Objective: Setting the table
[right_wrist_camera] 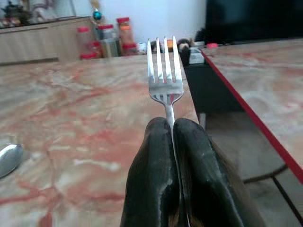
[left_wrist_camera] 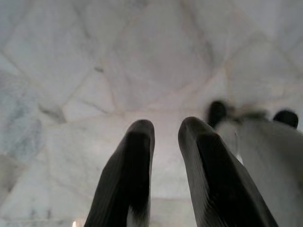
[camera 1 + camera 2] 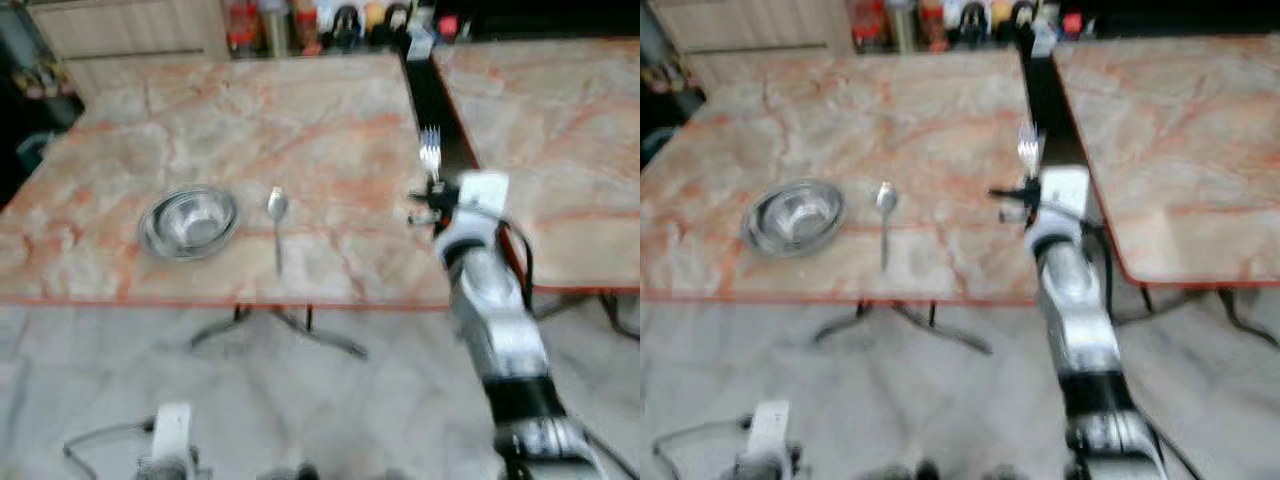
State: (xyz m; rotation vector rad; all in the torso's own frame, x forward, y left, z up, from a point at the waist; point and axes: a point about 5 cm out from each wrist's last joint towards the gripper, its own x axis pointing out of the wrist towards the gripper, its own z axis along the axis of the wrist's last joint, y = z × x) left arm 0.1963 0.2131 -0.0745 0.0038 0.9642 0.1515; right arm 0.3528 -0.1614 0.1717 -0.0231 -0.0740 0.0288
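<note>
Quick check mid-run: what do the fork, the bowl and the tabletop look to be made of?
Fork: shiny metal, likely steel; it mirrors the table's red. Bowl: polished metal, with bright reflections inside. Tabletop: pink-orange veined marble, or a laminate imitating it, with a red edge band.

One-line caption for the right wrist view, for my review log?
Right gripper shut on a fork, tines pointing away, above the marble table; spoon at the edge.

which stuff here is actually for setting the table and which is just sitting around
For the job:
- fork, clamped level in the right pincer over the table's right edge
- spoon, lying on the table right of the bowl
- steel bowl

Just lying about:
- jars and bottles beyond the far edge
- second table to the right
- left pincer, idle, pointing at the floor
</note>
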